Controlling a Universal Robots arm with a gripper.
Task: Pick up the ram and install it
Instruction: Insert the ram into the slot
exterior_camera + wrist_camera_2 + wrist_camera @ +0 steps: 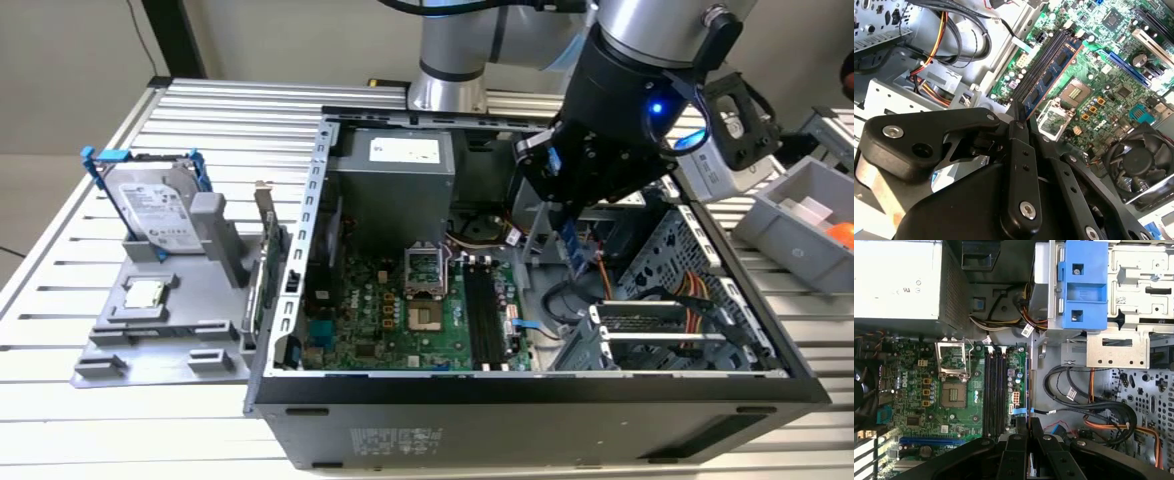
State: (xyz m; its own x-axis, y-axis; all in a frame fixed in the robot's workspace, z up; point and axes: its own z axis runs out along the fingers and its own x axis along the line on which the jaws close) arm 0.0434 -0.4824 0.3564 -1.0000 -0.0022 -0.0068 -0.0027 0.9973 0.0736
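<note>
Tool [1023, 122] pinches the ram [1054, 75] near the dark slots [996, 390] on the green board [919, 405], so lining it up straight matters now.

A silver counter [60, 300] of ribbed metal slats lies under even, bright light, with a plain pale wall [67, 60] behind the counter, a dark upright post [176, 35] against that wall, and a grey plastic bin [787, 225] at the counter's side toward the exterior view's right.
</note>
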